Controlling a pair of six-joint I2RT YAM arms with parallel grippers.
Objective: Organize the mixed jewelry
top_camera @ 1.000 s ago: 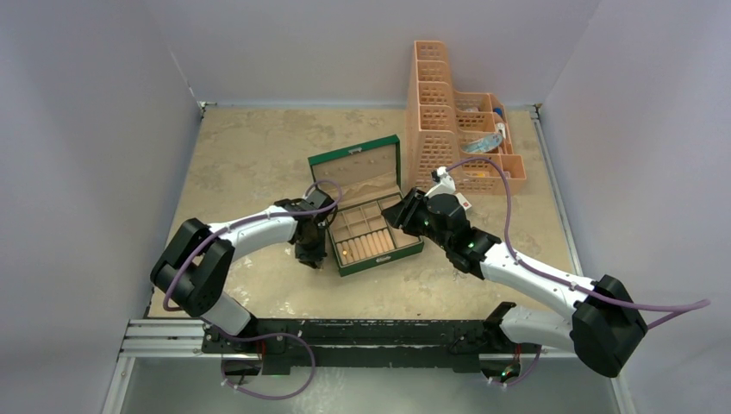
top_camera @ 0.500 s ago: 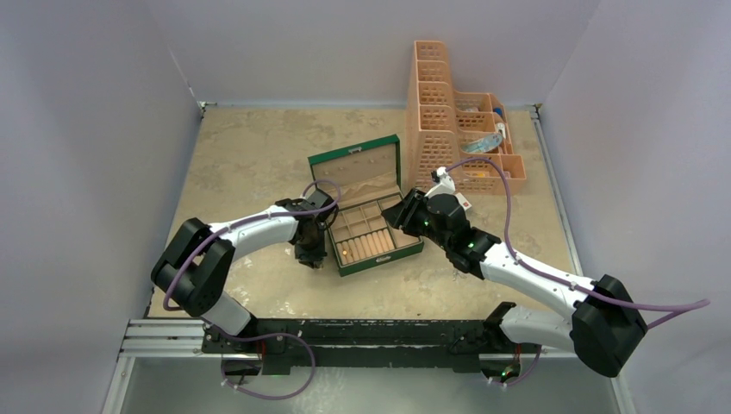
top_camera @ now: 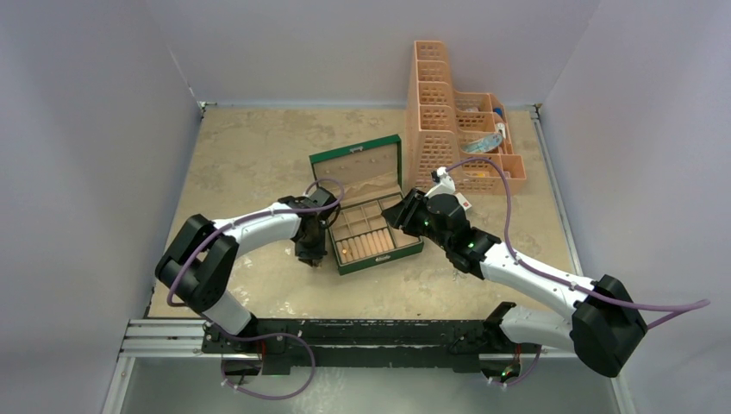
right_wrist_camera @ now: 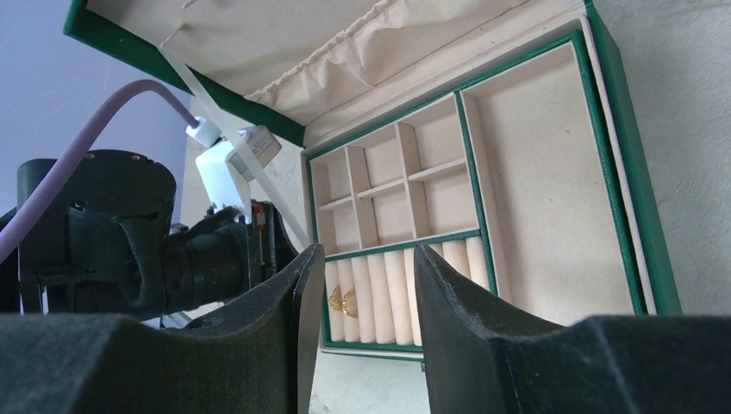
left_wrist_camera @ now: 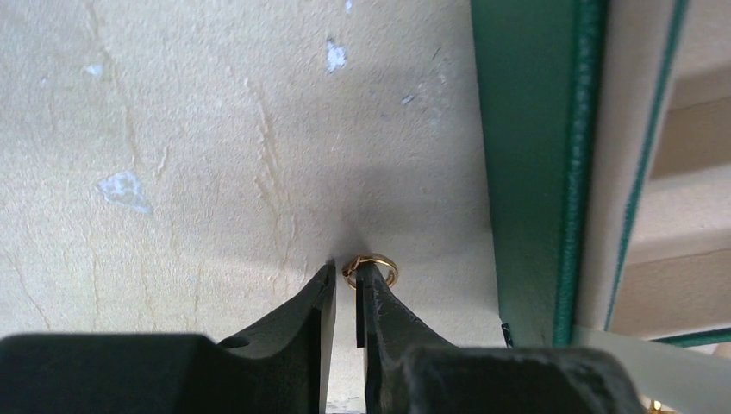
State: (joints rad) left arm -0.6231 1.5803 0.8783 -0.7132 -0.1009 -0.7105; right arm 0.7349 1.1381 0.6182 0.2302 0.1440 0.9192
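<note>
A small gold ring (left_wrist_camera: 371,269) of the mixed jewelry lies on the table just left of the green jewelry box (left_wrist_camera: 526,172). My left gripper (left_wrist_camera: 345,267) points down at it with its jaws a narrow gap apart. The ring sits at the tip of the right finger, and only its edge reaches into the gap. In the top view this gripper (top_camera: 310,256) is at the box's left front corner (top_camera: 377,257). My right gripper (right_wrist_camera: 366,250) hangs open and empty by the box's right side. Two gold rings (right_wrist_camera: 343,300) sit in the box's roll slots.
The box's lid (top_camera: 358,168) stands open toward the back. An orange stepped basket rack (top_camera: 448,112) stands at the back right. A small white card box (top_camera: 444,183) lies between the rack and my right arm. Grey walls enclose the table.
The left jaws closed tighter half a second ago and have parted slightly again. The left arm shifted a little. The right arm has not moved.
</note>
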